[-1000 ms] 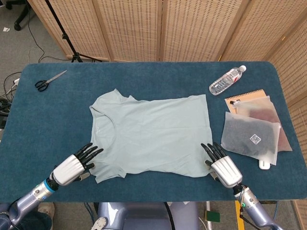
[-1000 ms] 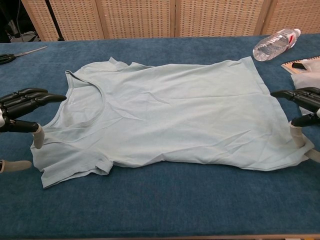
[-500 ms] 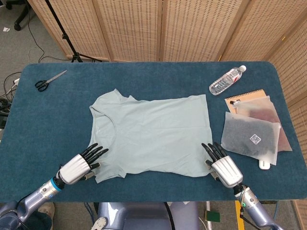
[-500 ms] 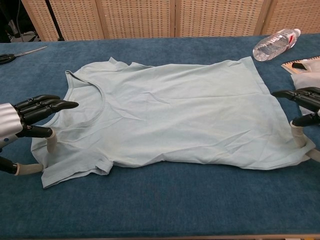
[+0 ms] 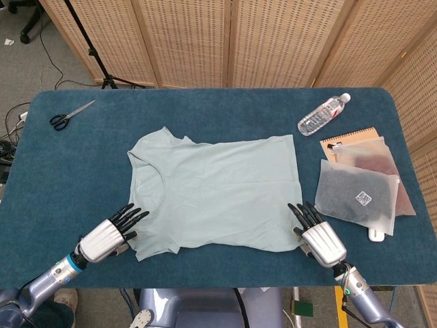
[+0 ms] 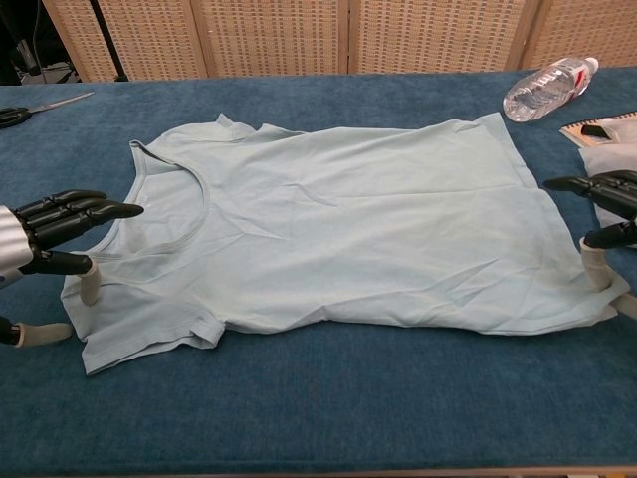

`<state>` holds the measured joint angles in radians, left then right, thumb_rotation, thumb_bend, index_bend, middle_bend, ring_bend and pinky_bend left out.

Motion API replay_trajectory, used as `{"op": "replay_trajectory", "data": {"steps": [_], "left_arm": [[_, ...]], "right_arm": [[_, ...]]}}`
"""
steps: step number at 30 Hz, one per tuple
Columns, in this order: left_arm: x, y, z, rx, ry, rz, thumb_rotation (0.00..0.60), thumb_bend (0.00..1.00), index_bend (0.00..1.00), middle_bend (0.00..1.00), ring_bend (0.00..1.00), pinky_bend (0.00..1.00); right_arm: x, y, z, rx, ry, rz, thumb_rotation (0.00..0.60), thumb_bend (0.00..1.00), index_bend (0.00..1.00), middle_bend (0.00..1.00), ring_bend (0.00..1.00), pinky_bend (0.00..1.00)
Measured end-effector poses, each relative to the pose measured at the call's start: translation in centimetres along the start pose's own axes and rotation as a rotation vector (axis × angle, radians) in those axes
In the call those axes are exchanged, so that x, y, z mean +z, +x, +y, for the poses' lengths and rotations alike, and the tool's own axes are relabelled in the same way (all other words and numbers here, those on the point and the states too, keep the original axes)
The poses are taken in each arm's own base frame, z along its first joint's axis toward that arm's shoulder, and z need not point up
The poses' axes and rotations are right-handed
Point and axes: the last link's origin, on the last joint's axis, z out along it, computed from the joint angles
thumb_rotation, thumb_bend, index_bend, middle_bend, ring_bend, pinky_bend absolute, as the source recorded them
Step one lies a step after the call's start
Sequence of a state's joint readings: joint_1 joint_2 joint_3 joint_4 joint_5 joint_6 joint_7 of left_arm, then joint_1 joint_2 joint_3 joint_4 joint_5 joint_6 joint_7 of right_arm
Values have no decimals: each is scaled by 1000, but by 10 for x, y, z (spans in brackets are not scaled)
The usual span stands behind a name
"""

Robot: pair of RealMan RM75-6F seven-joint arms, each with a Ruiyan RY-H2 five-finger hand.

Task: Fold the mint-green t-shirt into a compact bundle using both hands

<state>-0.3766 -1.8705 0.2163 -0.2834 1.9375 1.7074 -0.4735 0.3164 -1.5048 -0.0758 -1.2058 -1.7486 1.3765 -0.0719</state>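
Note:
The mint-green t-shirt [image 5: 218, 191] lies spread flat on the blue table [image 5: 218, 113], neck to the left and hem to the right. My left hand [image 5: 109, 236] is at the near sleeve, fingers apart and stretched out just over the sleeve's edge [image 6: 95, 299], holding nothing. My right hand [image 5: 317, 236] is at the near hem corner, fingers apart, with its thumb tip [image 6: 595, 269] down by the cloth edge. In the chest view the t-shirt [image 6: 338, 239] fills the middle, the left hand [image 6: 50, 224] shows at the left border and the right hand [image 6: 602, 199] at the right border.
Scissors [image 5: 68, 115] lie at the far left of the table. A plastic water bottle [image 5: 323, 114] lies at the far right. Frosted pouches on a notebook [image 5: 362, 188] sit close beside the right hand, with a small white object [image 5: 377, 234] at their near edge.
My left hand moved in over the sleeve, then drew back slightly to the left. The right hand and the shirt have barely moved.

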Motion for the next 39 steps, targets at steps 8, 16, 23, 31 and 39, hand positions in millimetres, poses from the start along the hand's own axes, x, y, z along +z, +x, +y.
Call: {"op": "replay_trajectory", "data": {"steps": [8,16,23,31,39], "left_arm": [[5,-2,1,-2,6,4,600,394,556,0,0,0],[8,-5,3,-2,4,-5,600,465,557,0,0,0],[8,-4,3,-28,9,1,600,468,666,0,0,0],[2,0,2,-86,23,19,600,484,714,0,0,0],[-11,12,4,-120,-22,54,600,483,719,0,0,0]], "right_arm": [[0,0,0,-3,1,0,600,470,650,0,0,0],[0,0,0,-3,2,0,600,517,650,0,0,0],[0,1,0,0,5,0,600,517,660,0,0,0],[-2,2,-3,22,35,6,600,517,674,0,0,0],[-7,3,-10,78,107,-14,600,517,677,0,0,0]]}}
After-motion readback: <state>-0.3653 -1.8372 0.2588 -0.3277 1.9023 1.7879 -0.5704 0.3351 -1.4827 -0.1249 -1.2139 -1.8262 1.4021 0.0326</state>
